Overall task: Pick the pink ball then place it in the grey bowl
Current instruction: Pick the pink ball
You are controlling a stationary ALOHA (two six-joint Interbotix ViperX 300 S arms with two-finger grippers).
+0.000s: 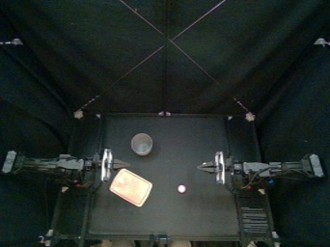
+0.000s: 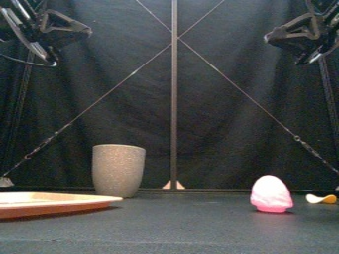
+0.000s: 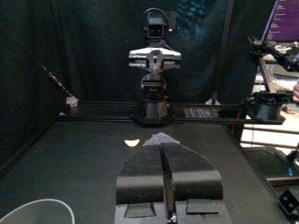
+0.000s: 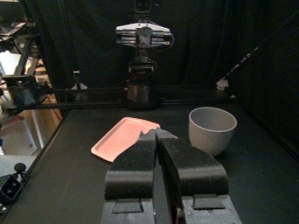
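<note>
The pink ball (image 1: 182,188) lies on the table right of centre, toward the front; in the front view the ball (image 2: 272,194) looks egg-shaped. The grey speckled cup (image 1: 142,145) stands upright at the back left, also seen in the front view (image 2: 118,170) and the right wrist view (image 4: 212,129). My left gripper (image 1: 116,166) hovers high at the left, jaws shut and holding nothing (image 3: 167,140). My right gripper (image 1: 213,166) hangs high at the right, jaws shut and holding nothing (image 4: 160,133). Both are well above and apart from the ball.
A flat pink tray (image 1: 133,187) lies at the front left, beside the cup and left of the ball. A small pale yellow thing (image 2: 320,198) lies on the right part of the table.
</note>
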